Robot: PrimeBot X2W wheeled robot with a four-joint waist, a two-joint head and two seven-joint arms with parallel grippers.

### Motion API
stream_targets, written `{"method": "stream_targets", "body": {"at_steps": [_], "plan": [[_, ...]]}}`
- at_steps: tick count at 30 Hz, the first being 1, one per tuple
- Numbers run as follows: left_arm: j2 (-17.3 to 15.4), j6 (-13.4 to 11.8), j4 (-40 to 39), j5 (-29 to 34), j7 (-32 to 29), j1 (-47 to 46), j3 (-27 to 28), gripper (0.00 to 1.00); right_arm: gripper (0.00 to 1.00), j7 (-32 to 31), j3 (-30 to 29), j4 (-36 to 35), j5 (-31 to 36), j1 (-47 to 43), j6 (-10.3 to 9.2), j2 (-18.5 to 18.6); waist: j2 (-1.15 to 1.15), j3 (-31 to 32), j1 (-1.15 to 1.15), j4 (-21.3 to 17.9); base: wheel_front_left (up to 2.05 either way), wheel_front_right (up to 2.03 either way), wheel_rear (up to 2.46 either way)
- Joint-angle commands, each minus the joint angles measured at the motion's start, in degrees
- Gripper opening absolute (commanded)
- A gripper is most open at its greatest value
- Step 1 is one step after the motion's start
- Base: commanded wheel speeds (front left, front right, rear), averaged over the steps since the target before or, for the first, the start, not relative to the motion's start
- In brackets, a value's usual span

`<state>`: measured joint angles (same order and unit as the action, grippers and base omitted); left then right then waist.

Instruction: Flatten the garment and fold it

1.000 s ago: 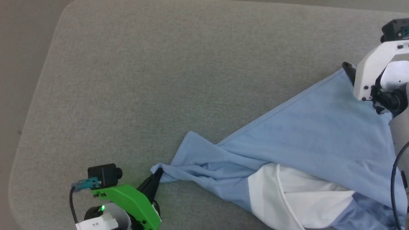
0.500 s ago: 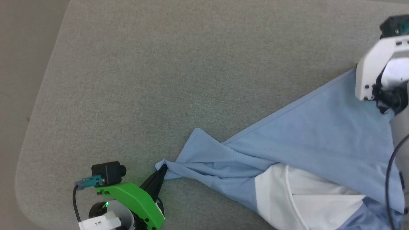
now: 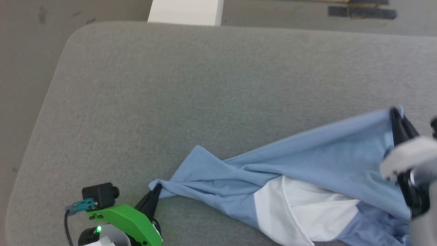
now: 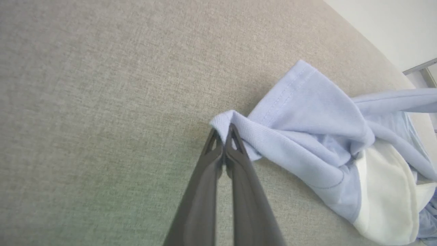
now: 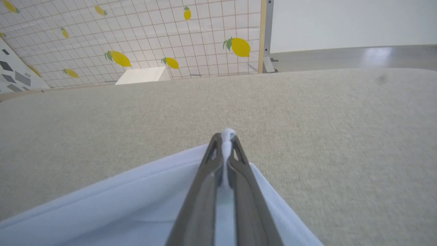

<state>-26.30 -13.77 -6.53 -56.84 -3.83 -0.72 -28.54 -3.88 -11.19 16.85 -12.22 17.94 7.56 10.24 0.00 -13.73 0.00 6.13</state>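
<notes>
On the grey fabric-covered surface [image 3: 170, 102], in the lower right part of the head view, lies the garment [image 3: 317, 153]. It is light blue, and it is stretched in a long slanted band between the two grippers, from the lower middle up toward the right edge. Its upper border is a straight stitched hem. Near the left end the cloth is twisted and bunched into narrow folds, and one pointed flap [image 3: 196, 155] stands out from the band and lies flat on the surface. Lower down, a broad white part [image 3: 300, 208] with a curved seam shows between the blue layers. The cloth near the lower right corner is crumpled.

The left gripper [image 3: 154, 191] comes from the lower left, under a green housing [image 3: 126, 222] that carries a small black camera [image 3: 100, 193]. Its dark fingers point up and to the right, low over the surface. The jaws are closed tight on the leftmost corner of the garment; in the left wrist view the cloth wraps over the tips.

The right gripper [image 3: 396, 114] is at the right edge of the head view, blurred, with its fingers pointing up that view. Its jaws are pressed together on the far corner of the hem. In the right wrist view a thin strip of cloth sits between the two fingers [image 5: 205, 177] and pokes out past the tips. Whether this corner touches the surface, I cannot tell.
</notes>
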Motion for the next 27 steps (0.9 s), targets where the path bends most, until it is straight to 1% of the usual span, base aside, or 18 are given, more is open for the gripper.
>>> {"method": "stream_targets", "body": {"at_steps": [1,3,6,8,10,14,17,19,23,27], "plan": [[-0.62,-0.58,-0.41,1.14,1.12,0.15,0.59,0.0,0.0,0.47,-1.36,-1.67,-0.66,-2.54,-0.08,-0.96,0.0,3.52,0.0,-3.47,0.0,0.0,0.0],[-1.15,-0.49,-0.92,2.52,2.56,-0.3,0.91,0.0,0.0,0.37,-3.5,-5.12,-1.17,-6.6,-0.08,-2.71,0.0,4.41,0.0,-4.39,0.0,0.0,0.0],[-2.04,-0.27,-1.78,4.47,4.46,-1.78,1.68,0.0,0.0,-1.27,-5.26,-10.04,-1.31,-10.76,-0.08,-3.91,0.0,5.41,0.0,-5.41,0.0,0.0,0.0],[-2.84,0.14,-2.56,5.62,5.2,-3.63,2.3,0.0,0.0,-3.26,-6.35,-13.64,-1.25,-12.62,-0.08,-4.0,0.0,6.11,0.0,-5.99,0.0,0.0,0.0],[-4.12,0.67,-3.39,7.09,5.41,-6.18,2.85,0.0,0.0,-5.86,-7.34,-17.61,-0.95,-13.39,-0.08,-3.15,0.0,6.83,0.0,-6.51,0.0,0.0,0.0],[-6.7,2.38,-5.24,9.51,4.38,-12.79,3.64,0.0,0.0,-12.85,-8.04,-25.83,-0.53,-11.58,-0.08,1.09,0.0,7.72,0.0,-7.56,0.0,0.0,0.0],[-7.69,3.75,-6.59,10.19,3.12,-18.86,4.55,0.0,0.0,-19.01,-7.5,-30.79,-0.64,-7.66,-0.08,5.85,0.0,7.79,0.0,-8.29,0.0,0.0,0.0],[-7.97,4.46,-7.48,10.38,1.97,-23.02,5.01,0.0,0.0,-22.38,-6.43,-32.66,-1.27,-4.22,-0.08,9.15,0.0,7.36,0.0,-8.72,0.0,0.0,0.0],[-7.29,6.0,-7.96,8.92,-1.26,-32.1,5.83,0.0,0.0,-27.98,-3.6,-33.31,-2.7,4.93,-0.08,15.01,0.0,5.53,0.0,-9.66,0.0,0.0,0.0],[-6.28,6.97,-5.8,7.74,-4.7,-41.62,6.39,0.0,0.0,-31.23,-0.03,-30.45,-3.6,14.7,-0.08,18.76,0.0,2.59,0.0,-10.36,0.0,0.0,0.0]]}}
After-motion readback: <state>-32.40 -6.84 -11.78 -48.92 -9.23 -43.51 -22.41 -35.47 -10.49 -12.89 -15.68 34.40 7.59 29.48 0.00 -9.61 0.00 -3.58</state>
